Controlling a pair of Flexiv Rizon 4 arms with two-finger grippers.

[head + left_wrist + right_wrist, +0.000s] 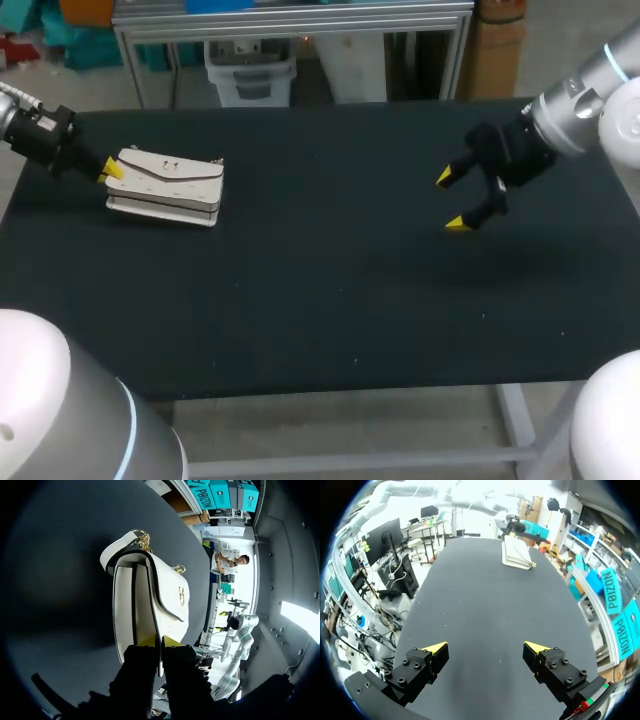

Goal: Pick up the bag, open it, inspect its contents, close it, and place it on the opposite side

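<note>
White bag (165, 187) is held up off the dark table (320, 300), flap shut, gold chain at the end away from the left gripper (112, 170). In the left wrist view, that gripper (159, 641) pinches the bag's (150, 605) near edge, tips nearly together on the black-trimmed flap rim. Right gripper (452, 200) is well apart from the bag, fingers spread wide with nothing between them.

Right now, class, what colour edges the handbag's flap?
Black, on the white leather handbag; left wrist view shows it best.
</note>
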